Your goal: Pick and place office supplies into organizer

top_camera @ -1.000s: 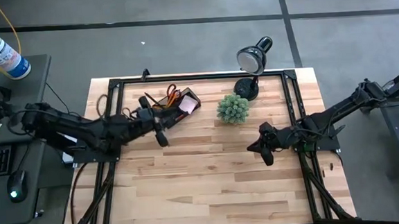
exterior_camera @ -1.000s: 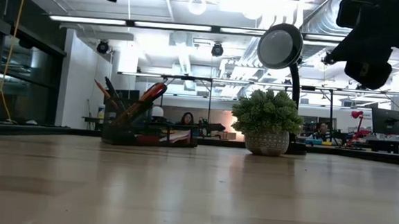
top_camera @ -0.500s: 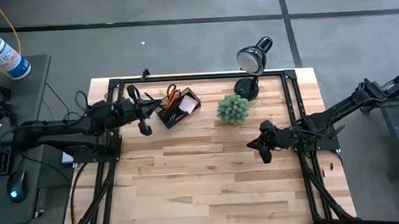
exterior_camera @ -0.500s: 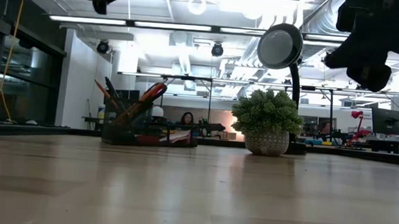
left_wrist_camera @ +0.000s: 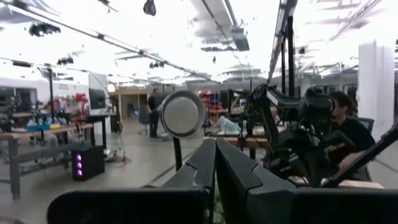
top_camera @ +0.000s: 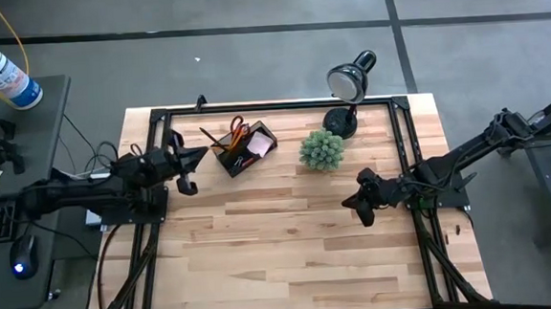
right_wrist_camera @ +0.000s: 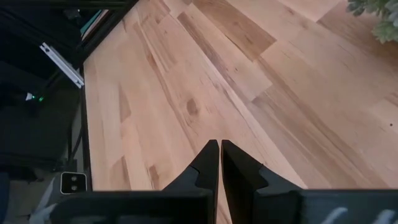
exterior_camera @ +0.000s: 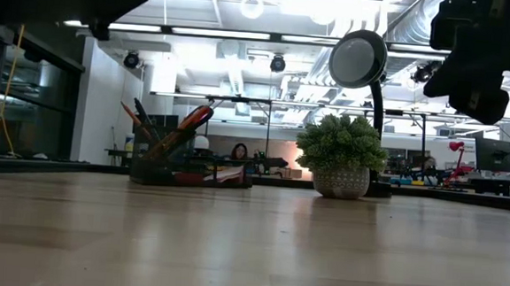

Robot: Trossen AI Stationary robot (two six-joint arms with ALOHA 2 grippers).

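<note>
**Organizer holds the supplies; both grippers empty and clenched**

Organizer [top_camera: 246, 148] sits at the far edge of the wooden table [top_camera: 291, 249], well to the left of the green spiky plant [top_camera: 321, 150] and farther still from the black desk lamp [top_camera: 347, 93]. Its long axis runs at a slant across the table. Orange-handled scissors [top_camera: 239, 130] stand in it, pencils [exterior_camera: 135, 116] lean out of it in the low view, and a pink sticky-note pad [top_camera: 256, 145] lies in one compartment. No loose supply shows on the bare boards in any view, so the task looks close to finished, if not done.

The left gripper [top_camera: 188, 172] hangs just beside the organizer, on the side away from the plant, its fingers [left_wrist_camera: 202, 169] pressed together with nothing between them. The organizer lies toward the plant from this gripper, a short reach along the table's far edge, which makes the left arm much the nearer one.

The right gripper [top_camera: 367, 209] waits on the other side of the plant, nearer the front than the plant and well apart from the organizer. Its fingers [right_wrist_camera: 208, 163] are also clenched on nothing, pointing down at bare wood.

Any further pick would fall to the left arm, though nothing remaining to pick can be seen.
</note>
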